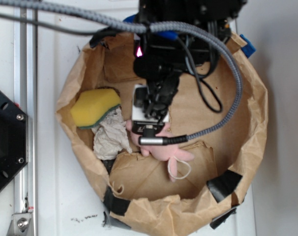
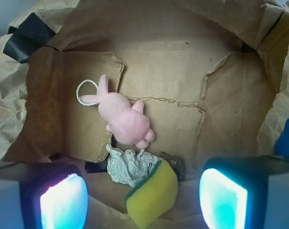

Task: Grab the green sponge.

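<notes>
The green sponge (image 1: pixel 94 107) is mostly yellow foam with a thin dark green edge. It leans against the left wall of the brown paper bag (image 1: pixel 247 128). In the wrist view the sponge (image 2: pixel 153 195) lies low in the middle, between and beyond my two glowing fingers (image 2: pixel 63 202). My gripper (image 2: pixel 143 200) is open and holds nothing. From outside, the gripper (image 1: pixel 150 123) hangs over the pink plush toy, to the right of the sponge and apart from it.
An off-white crumpled cloth (image 1: pixel 109 137) touches the sponge's lower side. A pink plush bunny (image 2: pixel 123 117) lies on the cardboard floor. Black tape patches (image 1: pixel 223 184) mark the bag rim. Cables (image 1: pixel 223 64) arc over the bag. A metal rail (image 1: pixel 23 113) runs at left.
</notes>
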Available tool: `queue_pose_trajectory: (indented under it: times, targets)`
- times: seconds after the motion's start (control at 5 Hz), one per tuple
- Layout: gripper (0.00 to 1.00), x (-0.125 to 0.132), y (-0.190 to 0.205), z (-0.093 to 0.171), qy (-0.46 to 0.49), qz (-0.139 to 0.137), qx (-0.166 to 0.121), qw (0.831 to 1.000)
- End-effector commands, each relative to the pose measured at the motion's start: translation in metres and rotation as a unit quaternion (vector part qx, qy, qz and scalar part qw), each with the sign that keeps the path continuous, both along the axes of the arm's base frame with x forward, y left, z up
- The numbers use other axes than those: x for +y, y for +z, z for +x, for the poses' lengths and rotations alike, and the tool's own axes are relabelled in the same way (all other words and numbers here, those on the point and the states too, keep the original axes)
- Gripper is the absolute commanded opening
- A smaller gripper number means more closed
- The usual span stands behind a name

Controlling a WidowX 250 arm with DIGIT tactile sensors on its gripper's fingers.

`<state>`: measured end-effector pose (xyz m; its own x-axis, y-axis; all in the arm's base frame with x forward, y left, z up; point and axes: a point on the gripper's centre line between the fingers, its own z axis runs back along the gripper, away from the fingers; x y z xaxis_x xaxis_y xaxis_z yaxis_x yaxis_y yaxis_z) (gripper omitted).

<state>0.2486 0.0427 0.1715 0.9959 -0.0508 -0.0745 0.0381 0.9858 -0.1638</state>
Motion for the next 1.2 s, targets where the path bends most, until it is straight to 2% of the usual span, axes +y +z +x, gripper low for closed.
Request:
queue_pose_trajectory:
  times: [0.0, 0.2, 0.4, 0.8, 1.0]
  targets:
    - [1.00, -0.051, -0.046, -0.009, -0.061, 0.067, -0.007, 0.996]
    - [1.00, -0.060, -0.057, -0.011, -0.063, 0.078, -0.002, 0.995]
    - [1.00, -0.056, -0.062, -0.024, -0.055, 0.080, 0.006, 0.995]
    - [1.00, -0.054, -0.051, -0.038, -0.031, 0.054, -0.001, 0.998]
    - [1.00, -0.004, -0.073, -0.066, -0.022, 0.063, 0.008, 0.998]
